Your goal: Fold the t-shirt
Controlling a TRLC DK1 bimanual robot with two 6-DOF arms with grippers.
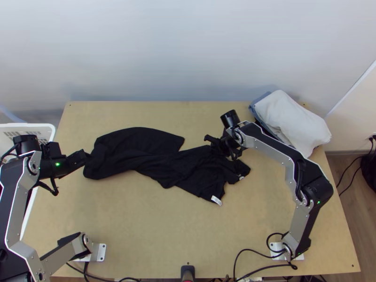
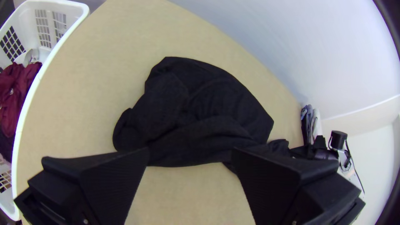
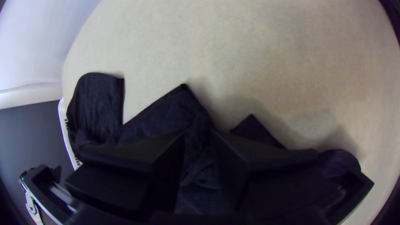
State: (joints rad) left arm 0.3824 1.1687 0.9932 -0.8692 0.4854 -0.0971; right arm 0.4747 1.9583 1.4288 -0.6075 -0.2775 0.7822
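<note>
- Left gripper [image 1: 83, 157]: held at the T-shirt's end nearest the laundry basket; the left wrist view shows its two black fingers [image 2: 266, 179] standing wide apart, with bare surface and an edge of the dark cloth between them. Contact with the cloth cannot be told.
- Right gripper [image 1: 224, 145]: directed downward over the opposite end of the T-shirt; in the right wrist view its fingers [image 3: 246, 154] stand apart by a narrower gap, in which rumpled cloth is visible.
- T-shirt [image 1: 164, 164]: black, lying unfolded but creased across the middle of the surface, between the two grippers. The portion near the left gripper is broad and curved; the portion beneath the right gripper is bunched, with several corners projecting.
- White label [image 1: 216, 200]: at the T-shirt's edge facing the arms' bases.
- Surface [image 1: 155, 230]: light wood, its far edge along a pale wall [image 1: 188, 51].
- Laundry pile [image 1: 293, 120]: white cloth over blue, at the far right corner in the top view.
- Laundry basket [image 1: 33, 126]: white plastic with slotted walls, beside the surface's left edge, containing a dark red garment [image 2: 16, 89].
- Black cables [image 1: 244, 254]: along the near edge, by the right arm's base.
</note>
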